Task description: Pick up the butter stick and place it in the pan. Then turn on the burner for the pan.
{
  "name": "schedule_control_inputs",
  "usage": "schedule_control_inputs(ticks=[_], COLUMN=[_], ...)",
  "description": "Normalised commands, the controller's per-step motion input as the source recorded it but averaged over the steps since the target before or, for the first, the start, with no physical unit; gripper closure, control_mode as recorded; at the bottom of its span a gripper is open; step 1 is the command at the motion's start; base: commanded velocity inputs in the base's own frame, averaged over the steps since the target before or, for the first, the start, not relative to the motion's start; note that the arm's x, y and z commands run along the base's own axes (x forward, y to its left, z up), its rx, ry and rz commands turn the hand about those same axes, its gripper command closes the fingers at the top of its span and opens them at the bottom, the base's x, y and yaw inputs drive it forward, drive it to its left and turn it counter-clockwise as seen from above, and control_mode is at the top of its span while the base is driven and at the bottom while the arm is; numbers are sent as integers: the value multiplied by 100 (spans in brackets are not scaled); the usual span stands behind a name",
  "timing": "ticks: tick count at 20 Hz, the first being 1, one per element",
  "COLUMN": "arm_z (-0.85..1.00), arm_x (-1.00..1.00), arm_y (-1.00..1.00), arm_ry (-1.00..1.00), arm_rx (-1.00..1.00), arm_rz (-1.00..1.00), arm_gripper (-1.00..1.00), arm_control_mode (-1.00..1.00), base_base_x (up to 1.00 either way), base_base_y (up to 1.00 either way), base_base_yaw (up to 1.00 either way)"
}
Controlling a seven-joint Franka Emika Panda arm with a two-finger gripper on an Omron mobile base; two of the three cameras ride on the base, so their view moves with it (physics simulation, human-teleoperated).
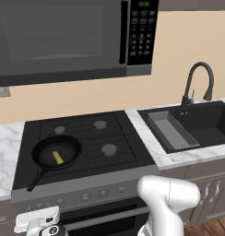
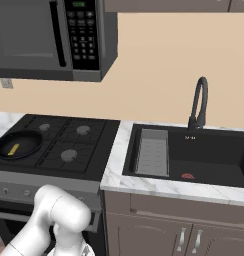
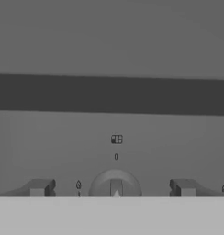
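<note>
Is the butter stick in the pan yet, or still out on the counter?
In. The butter stick lies flat on the floor of the pan, which sits on the cooktop's front-left burner.

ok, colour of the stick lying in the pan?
Yellow. The butter stick lies inside the black pan; the left base view shows it best.

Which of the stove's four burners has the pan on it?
The front left burner: the pan, with the butter stick inside, sits on it. The other three burners show bare grey caps, such as the front right one.
</note>
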Motion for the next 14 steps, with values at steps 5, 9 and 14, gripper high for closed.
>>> schedule_control_inputs(ticks=[5, 9, 14], arm_z=[0, 0, 0], arm_x=[0, 0, 0], arm_y=[0, 0, 0], arm_ry=[0, 0, 0], arm_rx=[0, 0, 0], arm_rz=[0, 0, 0], arm_gripper=[-100, -100, 100], arm_control_mode=[-100, -100, -100], base_base_x=[0, 0, 0], base_base_y=[0, 0, 0], base_base_yaw=[0, 0, 0])
